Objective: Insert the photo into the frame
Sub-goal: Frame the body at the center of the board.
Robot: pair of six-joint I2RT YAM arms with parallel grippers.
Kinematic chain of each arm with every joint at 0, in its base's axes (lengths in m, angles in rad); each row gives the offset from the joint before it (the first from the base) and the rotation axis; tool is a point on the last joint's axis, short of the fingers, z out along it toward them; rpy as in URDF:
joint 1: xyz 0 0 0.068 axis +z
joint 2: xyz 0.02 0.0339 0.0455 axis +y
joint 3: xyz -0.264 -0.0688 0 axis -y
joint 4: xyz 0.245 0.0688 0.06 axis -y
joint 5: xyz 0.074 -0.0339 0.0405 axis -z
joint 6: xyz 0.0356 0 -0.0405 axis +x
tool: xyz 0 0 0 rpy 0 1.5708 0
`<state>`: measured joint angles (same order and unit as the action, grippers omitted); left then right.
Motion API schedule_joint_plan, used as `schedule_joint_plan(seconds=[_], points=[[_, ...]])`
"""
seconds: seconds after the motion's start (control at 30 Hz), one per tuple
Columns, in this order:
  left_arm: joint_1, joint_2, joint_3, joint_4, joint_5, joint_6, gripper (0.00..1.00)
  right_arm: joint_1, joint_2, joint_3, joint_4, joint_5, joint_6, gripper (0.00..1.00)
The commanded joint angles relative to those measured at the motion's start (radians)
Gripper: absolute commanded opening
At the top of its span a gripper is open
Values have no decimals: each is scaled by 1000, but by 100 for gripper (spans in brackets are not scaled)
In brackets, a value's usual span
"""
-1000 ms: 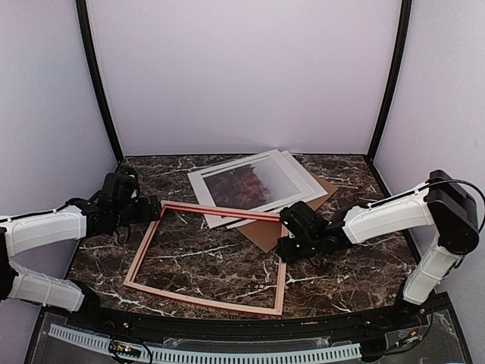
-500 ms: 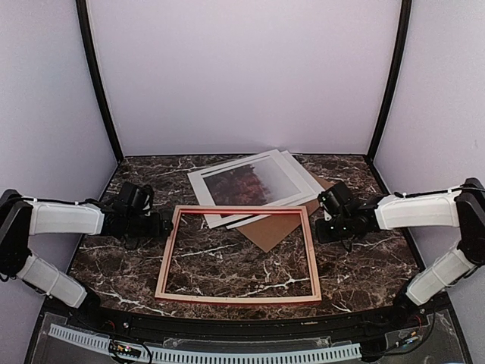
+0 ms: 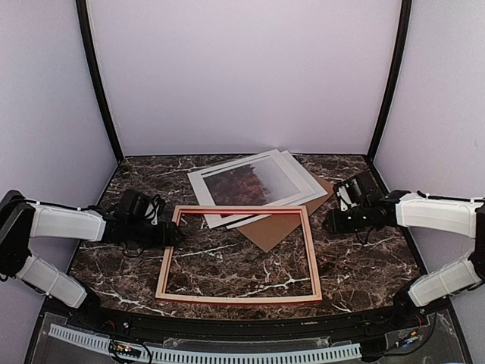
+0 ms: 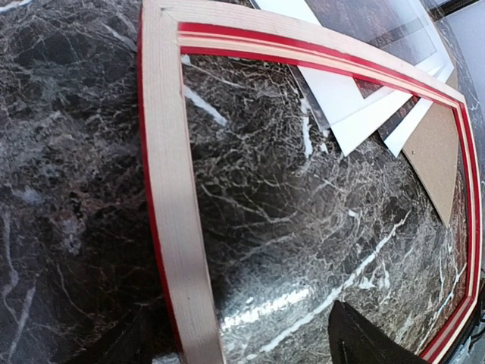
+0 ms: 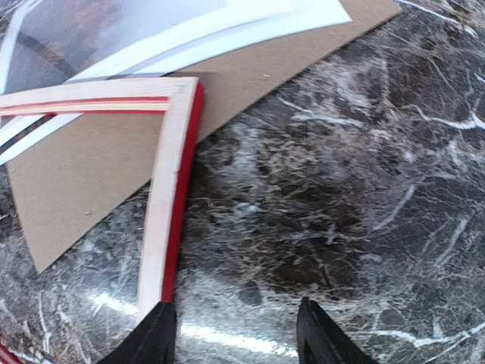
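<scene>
In the near middle of the desk (image 3: pixel 364 258), the frame (image 3: pixel 239 297). Lies flat, pale wood up, red showing along the outer edges and inner lip. Encloses mostly bare marble.

Behind it, the photo (image 3: pixel 246 182). Lies face up on a pale sheet (image 3: pixel 305 177) and a brown board (image 3: pixel 273 231). Reaches under the frame's far rail with its near corner only, so not yet in the frame.

At the frame's left rail, low over the desk, the left end effector (image 3: pixel 168 233). Released: in the wrist view, straddles the rail with one finger (image 4: pixel 364 341) well inside the opening, clear of the wood. Other finger hard to make out.

Beside the frame's far right corner, the right end effector (image 3: pixel 331 222). Released too: fingers (image 5: pixel 155 337) apart, bare marble between them, nothing held. One of them right at the red outer edge of the right rail; cannot tell whether touching.
</scene>
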<state>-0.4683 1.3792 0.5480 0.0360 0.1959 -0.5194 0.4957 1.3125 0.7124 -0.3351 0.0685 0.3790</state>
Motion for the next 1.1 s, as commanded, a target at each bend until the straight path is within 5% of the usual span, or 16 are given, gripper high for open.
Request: schedule_joint_plan(seconds=[0.0, 0.27, 0.4, 0.63, 1.07], points=[[-21, -17, -32, -14, 51, -56, 78, 76, -27, -22, 47, -133, 57, 60], [-149, -3, -77, 60, 152, -144, 65, 176, 105, -33, 40, -78, 96, 67], [-246, -3, -65, 85, 157, -154, 63, 169, 139, -8, -32, 78, 79, 66], [-371, 54, 3, 92, 158, -114, 63, 58, 154, 34, -94, 192, 13, 63], [-487, 410, 347, 77, 245, -28, 66, -117, 385, 228, -93, 376, -113, 51]])
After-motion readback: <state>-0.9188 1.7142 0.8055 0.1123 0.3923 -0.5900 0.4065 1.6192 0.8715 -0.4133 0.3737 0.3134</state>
